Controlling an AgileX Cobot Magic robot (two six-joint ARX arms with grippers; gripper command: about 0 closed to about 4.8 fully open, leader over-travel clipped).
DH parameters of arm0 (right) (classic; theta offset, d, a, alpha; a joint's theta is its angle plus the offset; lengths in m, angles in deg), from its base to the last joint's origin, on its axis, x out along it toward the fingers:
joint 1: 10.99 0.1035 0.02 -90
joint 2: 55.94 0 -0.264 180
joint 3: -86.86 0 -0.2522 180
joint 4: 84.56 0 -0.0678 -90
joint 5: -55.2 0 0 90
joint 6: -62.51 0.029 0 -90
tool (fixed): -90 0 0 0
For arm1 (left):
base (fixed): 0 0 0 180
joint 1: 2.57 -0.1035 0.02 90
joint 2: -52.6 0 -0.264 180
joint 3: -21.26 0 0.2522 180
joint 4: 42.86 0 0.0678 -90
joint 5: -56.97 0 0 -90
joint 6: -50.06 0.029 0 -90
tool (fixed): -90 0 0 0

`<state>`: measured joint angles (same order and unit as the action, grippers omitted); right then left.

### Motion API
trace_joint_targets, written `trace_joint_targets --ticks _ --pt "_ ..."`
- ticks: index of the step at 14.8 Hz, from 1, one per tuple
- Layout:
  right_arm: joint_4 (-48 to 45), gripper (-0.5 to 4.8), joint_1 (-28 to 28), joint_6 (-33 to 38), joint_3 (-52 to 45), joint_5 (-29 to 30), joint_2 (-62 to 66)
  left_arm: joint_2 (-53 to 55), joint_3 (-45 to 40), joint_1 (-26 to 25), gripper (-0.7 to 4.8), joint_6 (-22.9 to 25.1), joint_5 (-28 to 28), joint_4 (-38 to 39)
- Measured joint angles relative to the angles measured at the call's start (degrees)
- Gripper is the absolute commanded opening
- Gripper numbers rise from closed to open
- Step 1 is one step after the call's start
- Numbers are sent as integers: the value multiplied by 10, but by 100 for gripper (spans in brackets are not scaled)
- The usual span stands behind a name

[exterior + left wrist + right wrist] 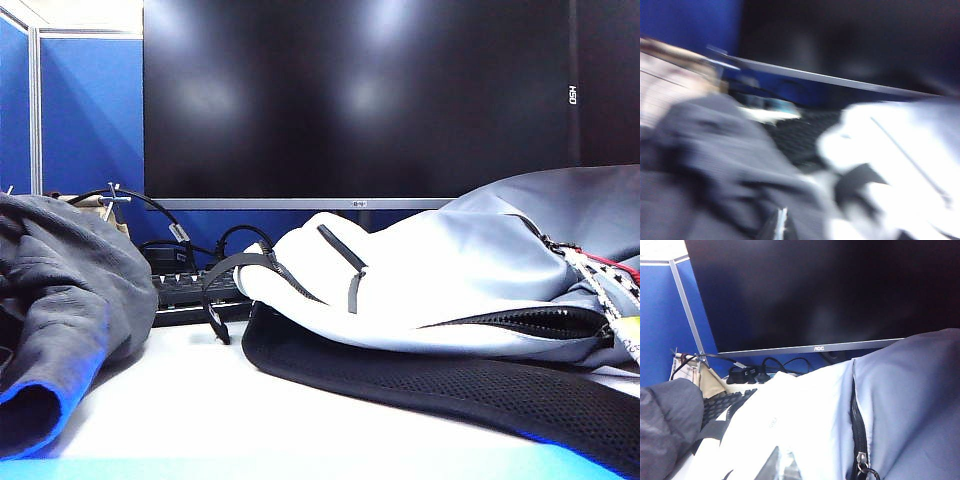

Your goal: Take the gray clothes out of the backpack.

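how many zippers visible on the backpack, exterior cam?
3. One long black zipper along the backpack's lower right side, one short zipper on its top left, another at its upper right. Others may be hidden.

My left wrist view is smeared with blur; the gray clothes (725, 165) and backpack (900, 165) are soft shapes. Only slivers of my left gripper (779, 226) and right gripper (777, 465) show at the edge. The exterior view crops the backpack (450, 270) at its right.
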<state>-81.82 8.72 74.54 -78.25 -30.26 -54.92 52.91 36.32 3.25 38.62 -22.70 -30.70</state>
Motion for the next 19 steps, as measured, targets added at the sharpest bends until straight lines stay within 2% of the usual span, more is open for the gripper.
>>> trace_joint_targets --ticks 3,5,9,19 --pt "0 -5 0 0 0 0 0 0 -9 -76 -5 30 -1 -1" --pt "0 -5 0 0 0 0 0 0 -9 -101 -4 53 -3 -1" --pt "0 -5 0 0 0 0 0 0 -9 -103 -4 68 -51 13" --pt "0 -5 0 0 0 0 0 0 -9 -103 -4 68 -66 14"
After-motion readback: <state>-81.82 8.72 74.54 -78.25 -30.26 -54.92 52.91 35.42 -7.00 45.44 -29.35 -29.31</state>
